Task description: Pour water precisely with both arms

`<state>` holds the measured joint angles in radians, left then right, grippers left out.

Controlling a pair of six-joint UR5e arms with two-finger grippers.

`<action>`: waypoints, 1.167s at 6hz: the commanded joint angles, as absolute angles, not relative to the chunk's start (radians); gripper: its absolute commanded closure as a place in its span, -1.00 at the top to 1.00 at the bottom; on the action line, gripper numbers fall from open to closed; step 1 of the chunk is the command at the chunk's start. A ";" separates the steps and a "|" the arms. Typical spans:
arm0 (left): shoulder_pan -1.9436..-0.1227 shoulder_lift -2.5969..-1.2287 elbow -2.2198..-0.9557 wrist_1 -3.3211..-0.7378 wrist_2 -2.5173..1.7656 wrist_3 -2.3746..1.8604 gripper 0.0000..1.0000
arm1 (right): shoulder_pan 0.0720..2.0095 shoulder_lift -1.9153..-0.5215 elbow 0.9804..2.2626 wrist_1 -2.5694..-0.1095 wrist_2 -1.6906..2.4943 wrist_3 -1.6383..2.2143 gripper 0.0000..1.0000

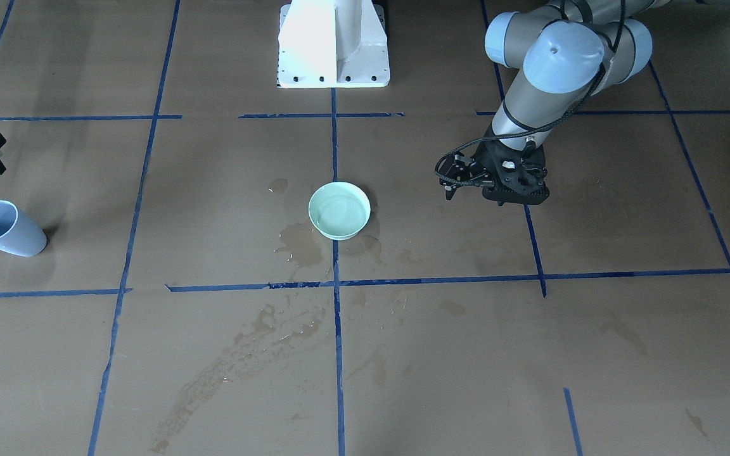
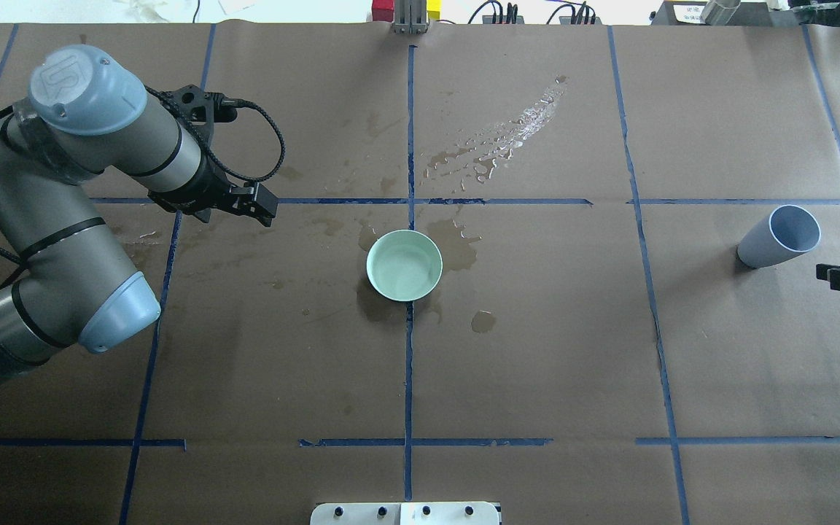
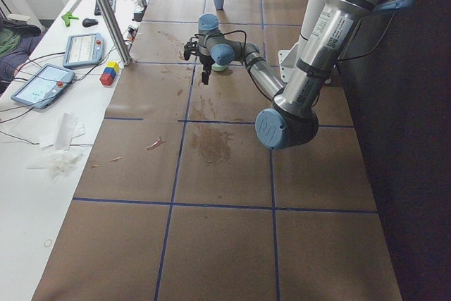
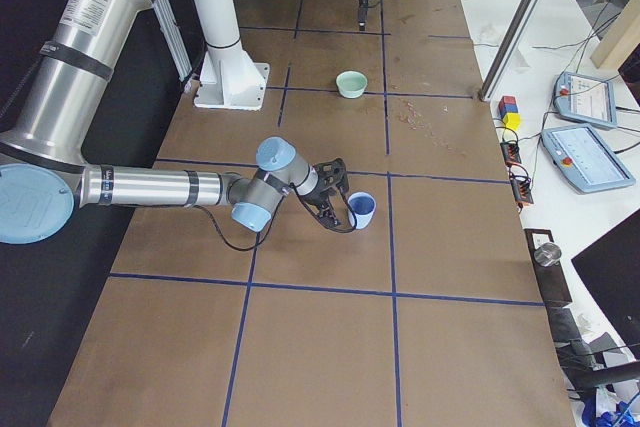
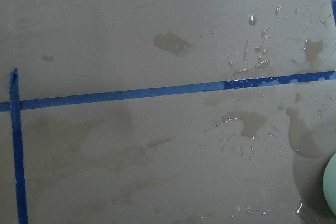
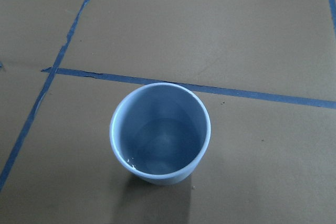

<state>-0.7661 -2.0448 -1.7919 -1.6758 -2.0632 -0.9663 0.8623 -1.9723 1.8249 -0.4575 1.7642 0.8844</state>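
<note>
Overhead exterior: left arm (image 2: 63, 248) cap (image 2: 88, 91) reads "UR".

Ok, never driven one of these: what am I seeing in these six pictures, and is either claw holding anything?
It is a robot with two jointed arms at a paper-covered table. Two pictures look down on it, one from behind the robot, one facing it; two look along it from either end; two come from cameras on the wrists. In the middle stands a green bowl with water in it, wet patches around it. A blue cup stands upright in front of the right gripper, not touching it. The left gripper hangs over the table on the bowl's other side. Neither holds anything.
</note>
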 commanded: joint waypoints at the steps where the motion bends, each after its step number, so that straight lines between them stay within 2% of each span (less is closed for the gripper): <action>1: -0.765 -2.043 -1.793 -1.677 -2.063 -0.971 1.00 | 0.717 -1.970 1.812 -0.442 1.585 0.960 1.00; 7: -0.765 -2.043 -1.790 -1.677 -2.063 -0.971 1.00 | 0.586 -1.907 1.648 -0.273 1.272 0.962 1.00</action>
